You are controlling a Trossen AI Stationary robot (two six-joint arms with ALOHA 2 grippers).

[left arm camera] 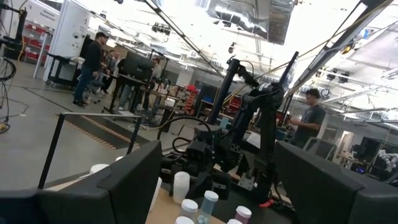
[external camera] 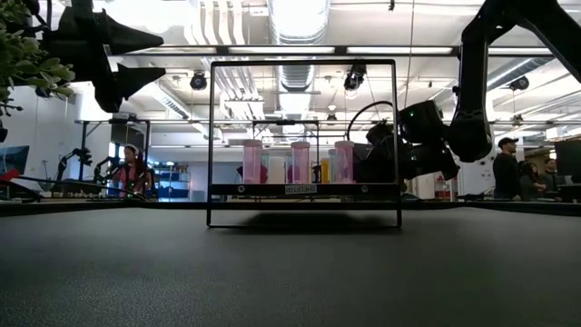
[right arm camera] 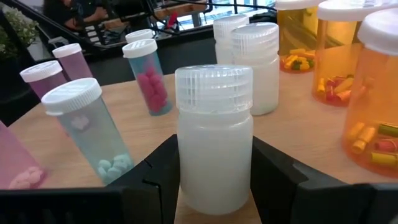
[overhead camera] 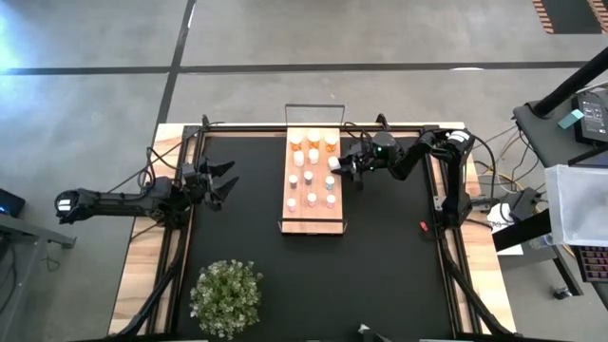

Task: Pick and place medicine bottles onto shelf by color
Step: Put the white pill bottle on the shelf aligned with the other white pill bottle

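- Overhead: shelf (overhead camera: 312,180) lying on the black mat (overhead camera: 389,266) at the middle far part of the tabletop (overhead camera: 142,275), long axis running front to back.
- Standing upright on the shelf: medicine bottles (overhead camera: 312,177) in four rows; orange ones at the far end, paler white, pink and bluish ones nearer.
- Right end effector (right arm camera: 214,180) at the shelf's right edge, closed on a white bottle (right arm camera: 214,140); translucent body, ribbed white cap, upright between the two dark fingers (right arm camera: 280,171), base on the wood.
- Just beside that bottle, from the right wrist: a bluish bottle (right arm camera: 87,127) tilted, pale pills at its bottom; a second bluish bottle (right arm camera: 148,74) with pink pills; two more white bottles (right arm camera: 252,62) behind; amber bottles (right arm camera: 367,106) with mixed capsules to one side.
- Left end effector (overhead camera: 220,182) raised over the mat's left part, well apart from the shelf, jaws spread wide, nothing between them.
- Low view: pink bottles (external camera: 300,162) in a line on the shelf board inside the thin black frame (external camera: 304,62).
- Potted plant (overhead camera: 226,296) at the near left of the mat.
- People (left arm camera: 93,59) standing in the room beyond.
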